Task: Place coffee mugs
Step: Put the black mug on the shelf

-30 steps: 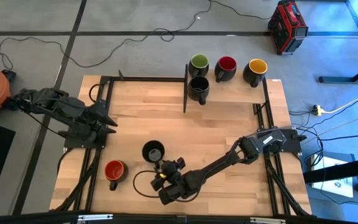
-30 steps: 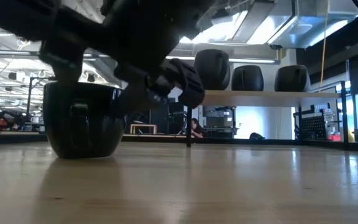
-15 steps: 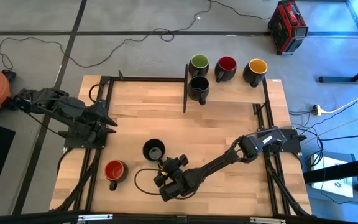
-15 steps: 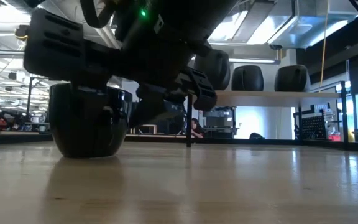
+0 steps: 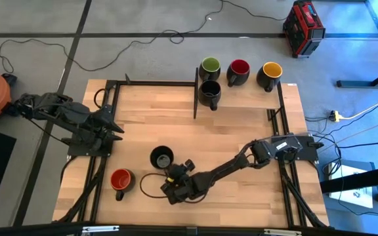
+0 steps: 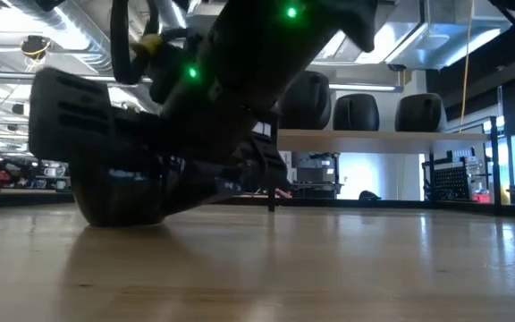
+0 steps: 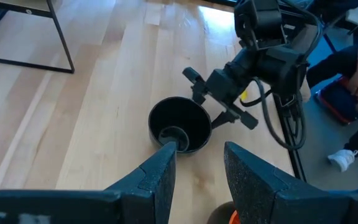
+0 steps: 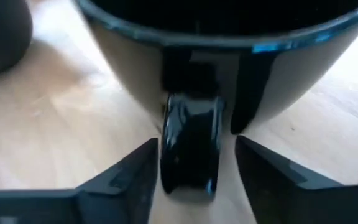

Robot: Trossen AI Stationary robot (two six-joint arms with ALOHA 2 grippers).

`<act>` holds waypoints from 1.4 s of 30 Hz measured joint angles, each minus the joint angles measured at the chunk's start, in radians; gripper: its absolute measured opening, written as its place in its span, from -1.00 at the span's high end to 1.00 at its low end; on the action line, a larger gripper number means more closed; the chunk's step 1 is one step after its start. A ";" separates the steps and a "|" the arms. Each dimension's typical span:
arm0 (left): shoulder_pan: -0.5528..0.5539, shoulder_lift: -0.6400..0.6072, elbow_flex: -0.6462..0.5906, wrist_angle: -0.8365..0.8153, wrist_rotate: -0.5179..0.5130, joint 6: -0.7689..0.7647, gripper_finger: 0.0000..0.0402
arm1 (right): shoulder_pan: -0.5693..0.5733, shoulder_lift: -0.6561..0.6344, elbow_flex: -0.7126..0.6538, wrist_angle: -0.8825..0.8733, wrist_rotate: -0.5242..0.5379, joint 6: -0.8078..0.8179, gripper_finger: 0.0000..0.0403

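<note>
Now | black mug upright | handle toward right gripper

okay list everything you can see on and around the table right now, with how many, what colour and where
Black-inside mug: one, dark, near middle of the table, handle between the right tool's fingers.
Red-inside mug: one, dark outside, near-left part of the table.
Shelf mugs: four, dark outside; green-inside, red-inside, yellow-inside in a row, another black-inside in front of the green one.
Table: one, light wood, black frame.
Red case: one, on the floor beyond the table.
Cables: black, on the floor.
Person: partly in the left wrist view, beside the table.
Left tool: open, waiting at the table's left edge.
Right tool: open, astride the mug's handle.
</note>
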State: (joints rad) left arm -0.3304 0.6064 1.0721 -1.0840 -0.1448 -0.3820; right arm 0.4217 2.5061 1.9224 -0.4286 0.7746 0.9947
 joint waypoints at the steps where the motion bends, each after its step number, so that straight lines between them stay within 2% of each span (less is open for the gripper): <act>1: 0.000 0.000 0.000 0.000 0.000 0.000 0.35 | -0.001 0.000 0.000 -0.005 -0.005 0.001 0.04; 9: 0.000 0.000 0.000 0.000 0.000 0.003 0.35 | -0.003 0.000 0.046 -0.072 0.012 -0.004 0.47; 18: 0.000 0.000 0.000 0.000 0.000 0.026 0.35 | -0.013 -0.001 0.063 -0.095 -0.021 -0.041 0.75; 29: 0.000 0.000 0.000 0.000 0.000 0.026 0.35 | -0.011 -0.008 0.063 -0.095 -0.017 -0.030 0.76; 42: 0.000 0.000 0.000 0.000 0.000 0.026 0.35 | 0.034 -0.125 0.062 -0.337 0.059 0.129 0.76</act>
State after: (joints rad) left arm -0.3302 0.6064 1.0721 -1.0836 -0.1448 -0.3565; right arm 0.4557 2.3808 1.9842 -0.7657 0.8332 1.1233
